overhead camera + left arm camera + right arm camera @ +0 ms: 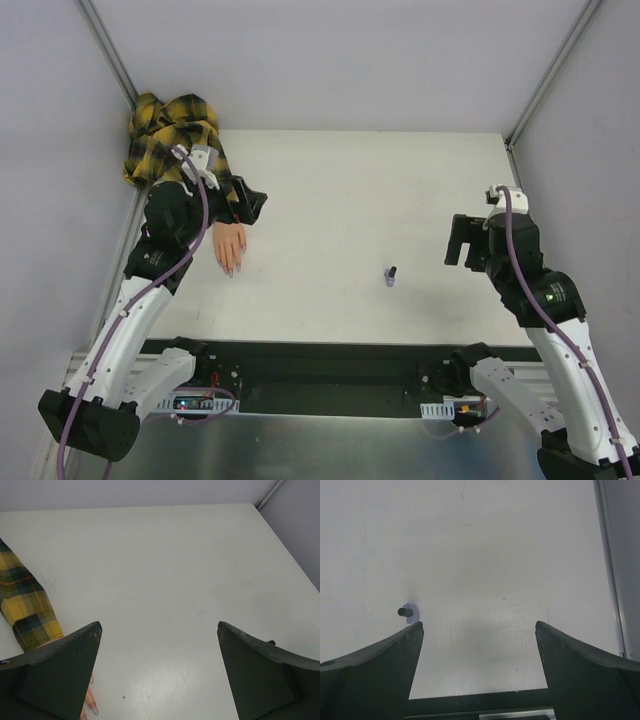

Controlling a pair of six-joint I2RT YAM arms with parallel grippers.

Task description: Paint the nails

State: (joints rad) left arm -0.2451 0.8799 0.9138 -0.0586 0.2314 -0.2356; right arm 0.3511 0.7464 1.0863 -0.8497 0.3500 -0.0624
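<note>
White walls closed off the pale bench [350, 190] on three sides, with metal rails running up the corners. The nails [229, 270] lay at centre left of the top view, tipping the fingers of a small hand [229, 245] that rested flat, fingers pointing toward the bottom of the frame. A yellow-black sleeve [168, 130] trailed from it into the upper left corner.

My left claw [159, 626] hung wide open just beside the hand, gripping nothing. My right claw [479, 624] was open too, at the right of the frame, well apart from everything.

I judged the nails too tiny and smooth to take hold of. The hand looked light and likely to slide, so pinning it at the wrist, where the sleeve began, seemed the safer grip.

A small bottle [390, 276] stood upright at lower centre, alone between my arms. It looked light and easy to tip, and I would have taken it by its dark cap. Nothing lay between it and the hand.
</note>
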